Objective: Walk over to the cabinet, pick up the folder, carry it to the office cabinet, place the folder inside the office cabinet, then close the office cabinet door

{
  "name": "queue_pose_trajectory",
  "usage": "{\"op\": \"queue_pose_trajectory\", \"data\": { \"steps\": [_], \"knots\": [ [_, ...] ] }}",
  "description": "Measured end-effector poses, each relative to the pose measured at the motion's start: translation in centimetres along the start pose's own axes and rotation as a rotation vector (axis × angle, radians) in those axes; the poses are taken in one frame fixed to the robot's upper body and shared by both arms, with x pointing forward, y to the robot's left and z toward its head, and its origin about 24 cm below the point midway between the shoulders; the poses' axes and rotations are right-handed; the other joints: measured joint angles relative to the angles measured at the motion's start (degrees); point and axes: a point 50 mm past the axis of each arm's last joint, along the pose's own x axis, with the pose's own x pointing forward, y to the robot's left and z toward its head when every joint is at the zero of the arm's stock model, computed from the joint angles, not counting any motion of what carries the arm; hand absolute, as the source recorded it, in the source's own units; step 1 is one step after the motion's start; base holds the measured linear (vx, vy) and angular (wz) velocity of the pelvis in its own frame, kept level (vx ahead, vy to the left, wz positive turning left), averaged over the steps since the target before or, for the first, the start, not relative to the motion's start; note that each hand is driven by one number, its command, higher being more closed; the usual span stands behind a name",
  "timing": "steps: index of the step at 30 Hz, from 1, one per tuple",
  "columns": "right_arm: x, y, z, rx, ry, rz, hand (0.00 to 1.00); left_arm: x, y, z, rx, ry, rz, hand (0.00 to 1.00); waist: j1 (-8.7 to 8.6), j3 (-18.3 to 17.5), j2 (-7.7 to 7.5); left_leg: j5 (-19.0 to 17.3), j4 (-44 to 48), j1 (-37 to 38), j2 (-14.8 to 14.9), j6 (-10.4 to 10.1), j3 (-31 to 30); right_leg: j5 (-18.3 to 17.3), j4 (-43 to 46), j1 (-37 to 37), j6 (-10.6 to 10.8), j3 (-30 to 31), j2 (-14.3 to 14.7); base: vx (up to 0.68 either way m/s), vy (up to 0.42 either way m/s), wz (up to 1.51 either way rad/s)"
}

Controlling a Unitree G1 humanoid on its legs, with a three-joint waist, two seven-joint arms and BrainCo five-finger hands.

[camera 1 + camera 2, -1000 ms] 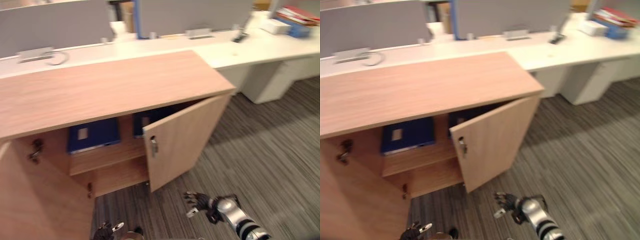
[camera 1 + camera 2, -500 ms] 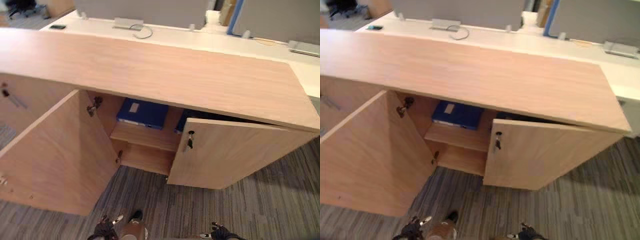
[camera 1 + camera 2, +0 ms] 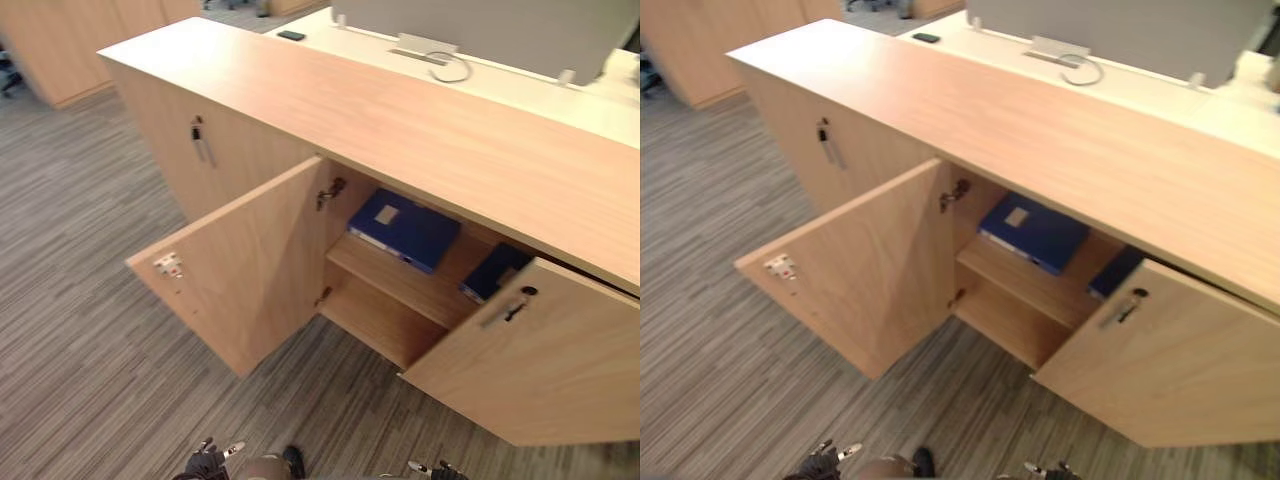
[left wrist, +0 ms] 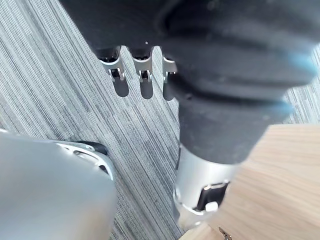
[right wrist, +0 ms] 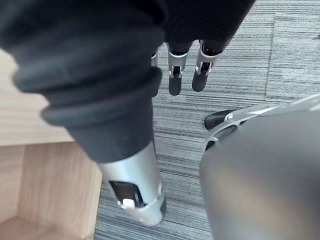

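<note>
Blue folder (image 3: pixel 405 229): flat on cabinet shelf (image 3: pixel 385 278), mid-frame; long axis upper-left to lower-right.
L hand (image 3: pixel 208 462): bottom edge, fingers (image 4: pixel 146 85) slack, empty; nearer wide-open door (image 3: pixel 245 265).
R hand (image 3: pixel 440 471): bottom edge, slack, empty; under ajar door (image 3: pixel 545 370).

two blue folders (image 3: pixel 405 229) (image 3: pixel 495 272), two open doors (image 3: pixel 240 265) (image 3: pixel 545 365)

A light wooden cabinet (image 3: pixel 400 130) runs from the upper left to the right edge of the frame, with two doors swung open: one (image 3: pixel 245 265) at centre left, one (image 3: pixel 540 365) at lower right. A blue folder (image 3: pixel 405 228) lies flat on its upper shelf (image 3: pixel 400 285), right of centre. A second blue folder (image 3: pixel 495 270) lies just beside it, partly hidden behind the right-hand door.
</note>
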Motion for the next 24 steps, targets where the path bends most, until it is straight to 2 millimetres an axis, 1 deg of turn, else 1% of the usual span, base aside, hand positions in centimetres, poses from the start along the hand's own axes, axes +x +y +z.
{"op": "queue_pose_trajectory", "data": {
  "steps": [2,3,4,6,7,8,9,10,11,12,13,14,15,17,20,21,22,23,24],
  "knots": [
    [0.0,0.1,0.0,-0.006,0.000,0.006,0.00,0.0,0.2,-0.1,0.008,0.002,-0.008,0.00,0.13,-0.05,-0.19,4.92,-8.12,2.72,-1.54,0.21,-1.95,1.40,-0.29,0.26,1.55,-0.92,-0.63,0.02,0.020,0.41],
    [0.0,0.2,0.0,-0.011,0.000,0.007,0.00,-0.1,0.2,-0.2,0.004,0.006,-0.011,0.00,0.09,-0.05,-0.16,5.79,-9.48,3.27,-1.81,0.39,-2.68,1.40,0.38,0.23,1.58,-1.58,-0.72,-0.01,-0.015,0.60],
    [0.0,0.1,-0.1,-0.016,0.003,0.006,0.00,-0.1,-0.2,-0.3,-0.010,0.008,-0.024,0.00,-0.29,0.41,0.12,7.36,-11.79,4.96,-1.87,0.38,-5.02,1.38,4.71,-0.33,1.61,-3.27,-0.98,-0.02,-0.010,0.62],
    [0.0,0.0,-0.1,-0.043,-0.001,0.007,0.00,-0.1,-0.4,-0.4,-0.026,0.009,-0.029,0.00,-0.46,0.37,0.27,7.65,-11.88,5.22,-1.60,0.46,-6.70,1.06,10.52,-2.40,1.28,-2.42,-1.25,-0.03,0.003,0.62],
    [-0.1,0.0,0.0,-0.069,-0.016,0.007,0.00,-0.1,-0.5,-0.4,-0.023,0.009,-0.033,0.00,-1.12,0.31,0.31,7.82,-11.89,5.13,-1.64,0.57,-8.54,-0.54,14.88,-4.72,0.66,0.27,-1.10,-0.04,0.017,0.65],
    [-0.2,0.0,-0.1,-0.082,-0.023,0.011,0.00,-0.1,-0.5,-0.3,-0.022,0.006,-0.034,0.00,-1.12,0.23,0.16,7.98,-11.99,5.08,-1.76,0.32,-9.13,-0.63,15.66,-5.10,0.71,2.60,-0.87,-0.06,0.029,0.74],
    [-0.2,0.2,0.2,-0.103,-0.036,0.016,0.00,-0.1,-0.7,-0.2,-0.028,-0.008,-0.039,0.00,-0.66,0.16,0.09,8.07,-13.37,5.11,-2.29,0.15,-9.98,-0.67,15.34,-5.34,0.91,6.55,-0.67,-0.09,0.022,0.44],
    [-0.2,0.2,0.3,-0.106,-0.038,0.019,0.00,-0.1,-0.7,0.0,-0.030,-0.015,-0.039,0.00,-0.55,-0.03,0.10,8.12,-14.12,5.23,-2.47,0.10,-9.71,-0.63,14.38,-5.23,1.01,6.67,-0.75,-0.08,-0.007,0.36],
    [-0.2,0.3,0.3,-0.107,-0.041,0.020,0.00,-0.2,-0.4,-0.2,-0.041,-0.014,-0.030,0.00,-0.57,-0.72,0.14,8.20,-15.19,5.10,-2.67,-0.01,-9.13,-0.47,11.20,-4.35,1.05,6.34,-0.78,-0.07,-0.054,0.10],
    [-0.2,0.4,0.3,-0.106,-0.041,0.022,0.00,-0.2,0.0,-0.2,-0.053,-0.017,-0.018,0.00,-0.13,-1.19,-0.20,8.63,-15.19,4.45,-2.81,-0.43,-8.62,-0.42,7.48,-2.81,1.05,6.28,-0.56,-0.03,-0.077,0.00],
    [-0.2,0.4,0.3,-0.106,-0.039,0.022,0.00,-0.3,0.2,-0.1,-0.060,-0.018,-0.010,0.00,0.19,-1.41,-0.25,9.04,-15.19,4.09,-2.85,-0.39,-8.44,-0.43,6.00,-2.17,1.05,6.29,-0.47,-0.03,-0.082,-0.12],
    [-0.2,0.4,0.2,-0.105,-0.039,0.023,0.00,-0.3,0.3,0.0,-0.062,-0.023,-0.005,0.00,0.21,-1.60,-0.30,9.67,-15.22,3.81,-2.85,-0.79,-8.41,-0.42,4.09,-1.53,1.05,6.26,-0.31,-0.04,-0.126,-0.10],
    [-0.2,0.4,0.2,-0.101,-0.038,0.022,0.00,-0.2,0.3,0.4,-0.057,-0.038,-0.006,0.00,0.14,-1.61,-0.31,9.86,-15.26,3.75,-2.78,-0.76,-8.42,-0.43,2.30,-0.72,1.05,6.31,-0.05,-0.04,-0.157,-0.04],
    [-0.2,0.3,0.0,-0.089,-0.033,0.017,0.00,-0.1,0.1,1.3,-0.019,-0.066,-0.014,0.00,0.14,-1.78,-0.37,10.10,-15.30,4.00,-2.46,-1.00,-8.48,-0.43,0.46,0.54,1.05,6.31,0.52,-0.03,-0.151,0.00],
    [-0.3,0.0,-0.4,-0.049,-0.016,0.006,0.00,0.2,0.2,3.9,0.062,-0.143,-0.021,0.00,0.10,-2.45,-0.36,10.58,-15.36,3.91,-1.34,-1.69,-8.58,-0.42,-0.80,1.06,1.05,6.35,1.73,-0.02,-0.124,0.00],
    [-0.3,-0.2,-0.6,-0.041,-0.009,0.003,0.00,0.2,0.5,5.1,0.089,-0.178,-0.016,0.00,0.07,-2.44,-0.37,10.71,-15.37,3.92,-1.01,-1.88,-8.65,-0.43,-1.01,1.18,1.04,6.36,2.10,-0.03,-0.138,0.00],
    [-0.3,-0.3,-0.9,-0.035,0.002,-0.001,0.00,0.3,0.9,7.0,0.117,-0.230,-0.003,0.00,-0.06,-2.44,-0.37,10.76,-15.38,3.90,-0.52,-1.99,-8.69,-0.43,-1.26,1.28,1.03,6.37,2.63,-0.04,-0.124,-0.01],
    [-0.3,-0.5,-1.1,-0.029,0.009,-0.005,0.00,0.3,1.1,8.3,0.138,-0.263,0.010,0.00,-0.13,-2.44,-0.37,10.75,-15.39,3.85,-0.25,-1.99,-8.70,-0.44,-1.52,1.34,0.99,6.38,2.91,-0.06,-0.135,-0.03],
    [-0.3,-0.8,-1.4,-0.011,0.020,-0.015,0.00,0.1,1.4,10.5,0.169,-0.324,0.038,0.00,-0.27,-2.42,-0.39,10.86,-15.39,3.75,0.01,-2.16,-8.70,-0.59,-2.04,1.36,0.74,6.40,3.20,-0.07,-0.116,-0.04]
  ]
}}
